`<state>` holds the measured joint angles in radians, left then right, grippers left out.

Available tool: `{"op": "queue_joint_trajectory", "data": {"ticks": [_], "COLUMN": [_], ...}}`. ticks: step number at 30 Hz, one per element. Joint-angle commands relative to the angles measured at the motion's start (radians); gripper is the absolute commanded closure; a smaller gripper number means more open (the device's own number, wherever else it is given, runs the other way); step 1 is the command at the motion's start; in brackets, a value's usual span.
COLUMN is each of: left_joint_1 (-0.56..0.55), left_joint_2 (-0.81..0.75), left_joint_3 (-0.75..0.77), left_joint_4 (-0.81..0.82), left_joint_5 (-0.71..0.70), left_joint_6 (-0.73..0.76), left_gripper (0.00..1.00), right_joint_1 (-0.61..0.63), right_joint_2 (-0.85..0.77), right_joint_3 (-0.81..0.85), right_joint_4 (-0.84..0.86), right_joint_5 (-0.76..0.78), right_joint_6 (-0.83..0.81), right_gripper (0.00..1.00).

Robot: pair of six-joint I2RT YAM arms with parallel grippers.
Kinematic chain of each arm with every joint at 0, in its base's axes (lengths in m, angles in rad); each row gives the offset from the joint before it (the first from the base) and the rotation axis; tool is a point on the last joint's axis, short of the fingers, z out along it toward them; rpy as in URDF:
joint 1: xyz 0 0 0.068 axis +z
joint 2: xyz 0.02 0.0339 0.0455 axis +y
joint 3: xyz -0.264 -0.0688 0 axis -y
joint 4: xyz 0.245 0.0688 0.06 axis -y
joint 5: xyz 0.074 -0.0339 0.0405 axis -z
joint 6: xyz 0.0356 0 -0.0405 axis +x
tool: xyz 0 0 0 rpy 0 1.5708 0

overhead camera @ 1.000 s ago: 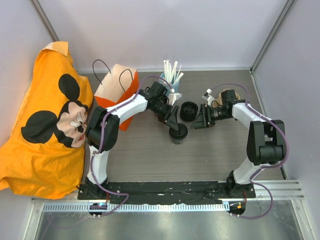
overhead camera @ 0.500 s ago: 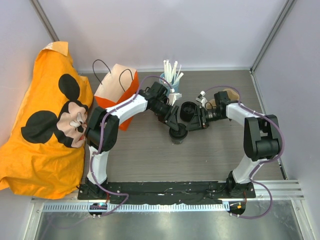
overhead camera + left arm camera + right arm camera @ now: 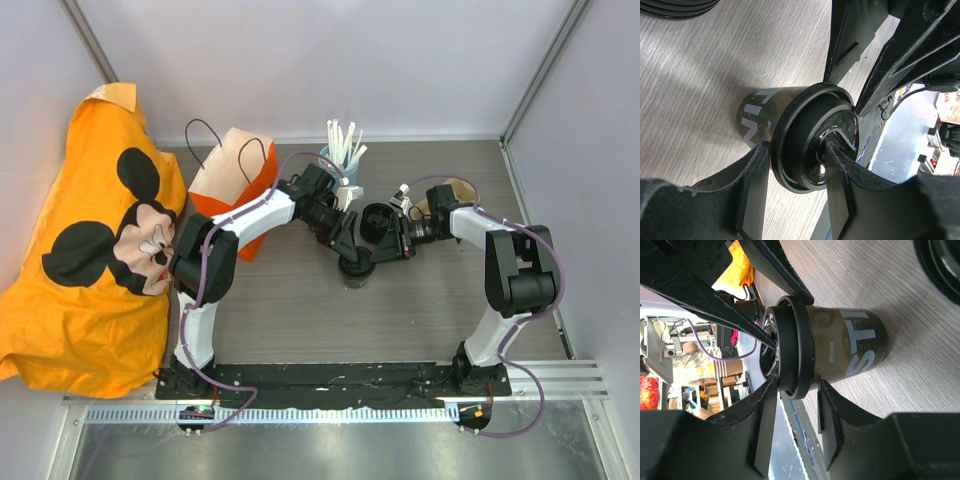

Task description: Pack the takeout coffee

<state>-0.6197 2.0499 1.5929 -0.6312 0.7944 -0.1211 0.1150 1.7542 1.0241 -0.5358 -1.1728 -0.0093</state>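
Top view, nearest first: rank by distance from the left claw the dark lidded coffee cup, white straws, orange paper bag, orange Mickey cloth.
1. Dark lidded coffee cup, in the left claw
2. White straws, behind
3. Orange paper bag, left
4. Orange Mickey cloth, far left

A dark coffee cup (image 3: 855, 345), black lid (image 3: 790, 150) on, stands upright near the orange bag (image 3: 225, 185).

**Top view.** Left arm (image 3: 250, 213): upper link rises toward 12 o'clock, forearm reaches toward 2 o'clock, wrist bends down toward 4 o'clock. Left tool (image 3: 350, 250) is clamped on the cup lid (image 3: 795, 140), one finger outside the rim and one on its top. Right arm (image 3: 515, 270): forearm points toward 10 o'clock, wrist toward 8 o'clock. Right tool (image 3: 397, 240) is partly closed, its fingers astride the same lid; contact is unclear.
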Motion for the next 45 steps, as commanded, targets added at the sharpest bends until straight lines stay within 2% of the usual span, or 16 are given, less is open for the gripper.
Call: {"op": "queue_joint_trajectory", "data": {"ticks": [1, 8, 12, 19, 27, 32, 37, 39, 45], "left_joint_1": [-0.008, -0.008, -0.008, -0.009, -0.011, -0.017, -0.018, -0.021, -0.040], "left_joint_2": [0.053, 0.053, 0.053, 0.058, 0.064, 0.064, 0.070, 0.072, 0.076], "left_joint_3": [-0.060, -0.060, -0.059, -0.062, -0.060, -0.059, -0.068, -0.073, -0.073], "left_joint_4": [-0.022, -0.021, -0.021, -0.018, -0.021, -0.028, -0.036, -0.038, -0.045], "left_joint_5": [-0.224, -0.221, -0.219, -0.218, -0.219, -0.234, -0.241, -0.244, -0.276], "left_joint_6": [0.064, 0.063, 0.061, 0.061, 0.060, 0.069, 0.080, 0.083, 0.097], "left_gripper": [0.71, 0.71, 0.71, 0.72, 0.72, 0.75, 0.78, 0.78, 0.80], "right_joint_1": [-0.011, -0.015, -0.008, -0.011, 0.006, 0.009, 0.014, 0.018, 0.028], "right_joint_2": [-0.013, 0.024, 0.033, 0.060, 0.079, 0.100, 0.082, 0.080, 0.070], "right_joint_3": [-0.006, -0.004, 0.005, 0.008, 0.031, 0.033, 0.004, 0.004, -0.012], "right_joint_4": [0.028, 0.028, 0.023, 0.020, 0.013, 0.078, 0.217, 0.229, 0.227], "right_joint_5": [-0.050, -0.051, -0.070, -0.093, -0.084, -0.068, -0.048, -0.045, -0.015], "right_joint_6": [-0.018, -0.018, -0.017, -0.017, -0.017, 0.054, 0.158, 0.169, 0.158], "right_gripper": [0.56, 0.55, 0.46, 0.47, 0.42, 0.47, 0.52, 0.53, 0.66]}}
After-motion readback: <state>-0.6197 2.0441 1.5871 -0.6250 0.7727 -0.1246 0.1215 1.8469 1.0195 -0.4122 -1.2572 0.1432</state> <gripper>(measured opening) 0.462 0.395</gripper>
